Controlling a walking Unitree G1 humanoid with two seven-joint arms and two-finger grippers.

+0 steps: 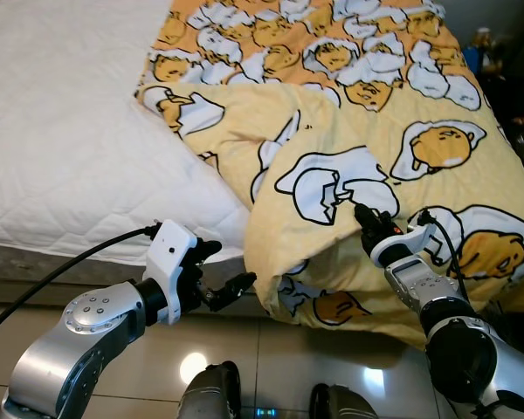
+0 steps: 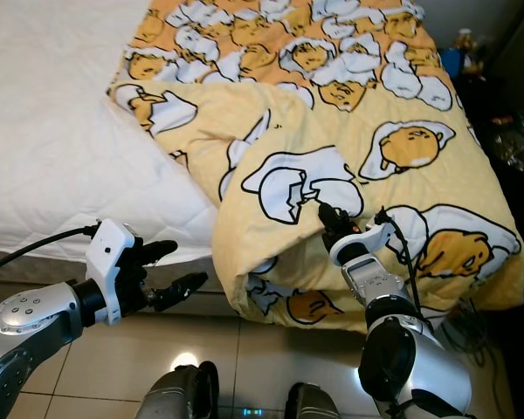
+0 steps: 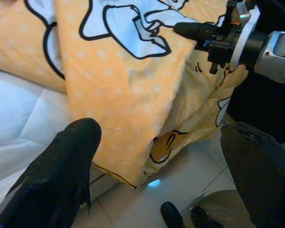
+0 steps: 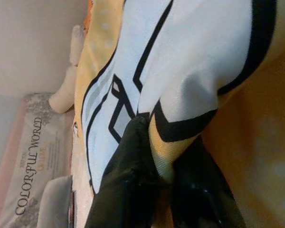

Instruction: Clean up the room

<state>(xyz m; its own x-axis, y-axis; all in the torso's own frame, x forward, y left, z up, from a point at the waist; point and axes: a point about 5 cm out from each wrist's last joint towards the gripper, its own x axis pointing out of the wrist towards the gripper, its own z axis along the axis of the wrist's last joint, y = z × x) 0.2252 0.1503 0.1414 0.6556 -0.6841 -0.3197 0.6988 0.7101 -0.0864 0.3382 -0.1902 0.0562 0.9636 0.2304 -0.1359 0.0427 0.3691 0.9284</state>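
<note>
Lying across the right half of the bed, the yellow blanket with its egg cartoon print is spilling over the mattress edge and hanging down toward the tiled floor, its near corner folded back on itself in a thick bunch. The white quilted mattress is lying bare to the left of it. The right gripper is reaching into the fold, its fingers pressing together on a pinch of the printed cloth. The left gripper is hovering beside the mattress edge just left of the hanging corner, its fingers spread apart and touching nothing. Dark clutter is sitting in shadow past the bed's far right side, too dim to make out.
</note>
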